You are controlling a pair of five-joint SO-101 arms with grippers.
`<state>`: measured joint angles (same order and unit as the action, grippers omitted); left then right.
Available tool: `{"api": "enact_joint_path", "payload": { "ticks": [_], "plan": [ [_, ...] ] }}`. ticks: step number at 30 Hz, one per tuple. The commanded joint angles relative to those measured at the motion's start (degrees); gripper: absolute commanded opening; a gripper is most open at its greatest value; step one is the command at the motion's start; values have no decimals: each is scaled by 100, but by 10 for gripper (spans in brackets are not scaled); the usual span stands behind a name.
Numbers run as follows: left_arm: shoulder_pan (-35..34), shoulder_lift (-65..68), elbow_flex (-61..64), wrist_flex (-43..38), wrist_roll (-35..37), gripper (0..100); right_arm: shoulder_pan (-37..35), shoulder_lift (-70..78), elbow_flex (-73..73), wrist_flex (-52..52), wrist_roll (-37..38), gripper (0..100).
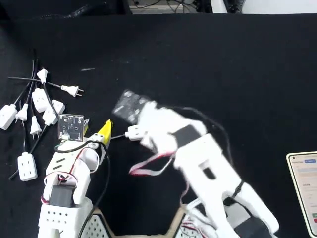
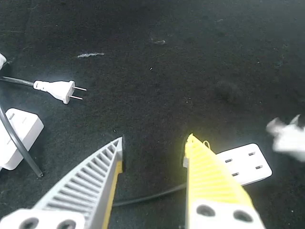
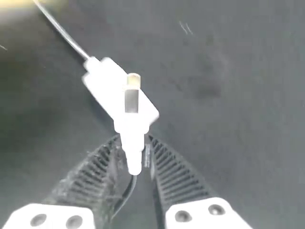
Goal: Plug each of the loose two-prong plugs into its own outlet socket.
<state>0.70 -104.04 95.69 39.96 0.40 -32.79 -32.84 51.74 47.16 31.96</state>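
Observation:
My right gripper (image 3: 132,141) is shut on a white two-prong plug (image 3: 131,128). Its prongs point at a white outlet socket (image 3: 107,81) lying on the black table just beyond them. In the high view this socket (image 1: 132,132) lies mid-table with the right gripper (image 1: 143,134) over it. My left gripper (image 2: 155,140) is open and holds nothing. The same socket (image 2: 245,162) lies just beside its yellow finger (image 2: 209,176). A loose plug (image 2: 57,89) rests farther off on the cloth. More plugs and sockets are bunched at the table's left side (image 1: 37,106).
A black cable (image 2: 152,194) runs under the left gripper to the socket. Another white socket (image 2: 16,136) lies near the grey finger. A tablet (image 1: 304,188) lies at the table's right edge. Most of the far half of the black cloth (image 1: 208,59) is bare.

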Motion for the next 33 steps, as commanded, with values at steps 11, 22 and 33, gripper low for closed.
{"api": "enact_joint_path", "payload": {
  "ticks": [11,22,33],
  "plan": [
    [-558,-44,-347,-18,668,216,-545,1429,154,-2198,-431,10],
    [-75,-53,-347,-18,721,216,-1002,1543,119,-2286,-835,10],
    [-75,-44,-145,-62,281,216,-1002,101,752,-2268,-1468,10]
  ]
}}
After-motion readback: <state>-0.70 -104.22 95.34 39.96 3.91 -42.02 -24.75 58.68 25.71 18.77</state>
